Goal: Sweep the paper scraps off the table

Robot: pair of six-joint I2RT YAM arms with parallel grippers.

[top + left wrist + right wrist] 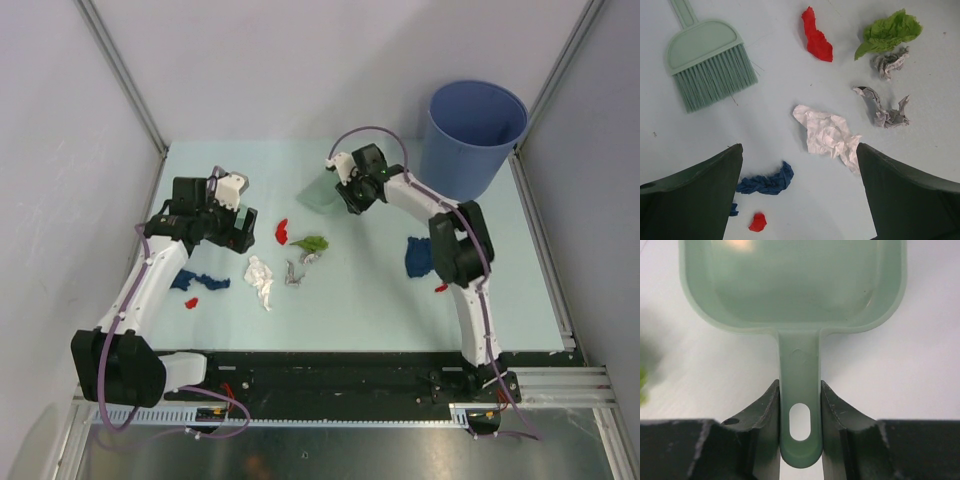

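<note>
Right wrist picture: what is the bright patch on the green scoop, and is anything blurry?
Right wrist view: lamp glare on the dustpan near the top edge; a green smear at the left edge is blurred beyond naming. Left wrist view: the paper scraps are sharp with soft shadows. Top external view: even light.

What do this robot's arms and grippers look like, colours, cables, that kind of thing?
Both the left arm and the right arm have white links between bulky black joint housings. A thin purple cable runs along each. The left gripper and right gripper end in dark, wedge-shaped fingers. No markings are readable.
</note>
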